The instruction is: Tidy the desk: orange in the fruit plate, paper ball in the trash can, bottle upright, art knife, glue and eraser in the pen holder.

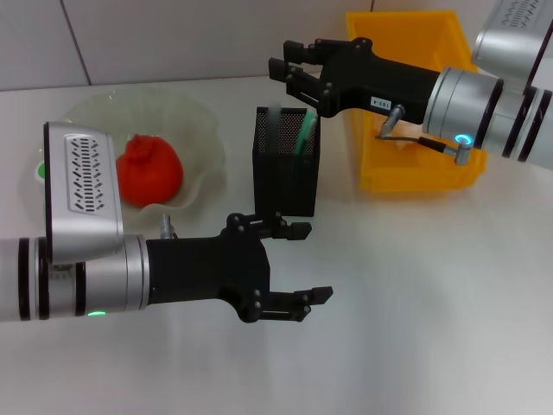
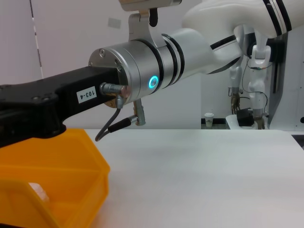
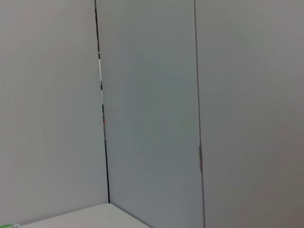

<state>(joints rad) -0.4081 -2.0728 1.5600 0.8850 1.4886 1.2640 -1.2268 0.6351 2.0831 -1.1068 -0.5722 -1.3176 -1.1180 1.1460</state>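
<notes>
A smooth, matt white desk surface (image 1: pixel 432 328) is shown. The square black pen holder (image 1: pixel 285 164) is formed of fine metal mesh. The rectangular yellow-orange trash can (image 1: pixel 415 177) is moulded in smooth, slightly glossy plastic. The wavy-rimmed pale-green fruit plate (image 1: pixel 194 143) appears as translucent glass. The red-orange orange (image 1: pixel 149 169) is finished with a dull, knobbly skin.

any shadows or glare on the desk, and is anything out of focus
Head view: soft shadows lie under the left gripper and beside the pen holder; mild sheen on the fruit plate, no harsh glare. Left wrist view: the trash can close up looks soft; its white contents are a blur. Right wrist view: evenly lit wall panels and a desk corner.
</notes>
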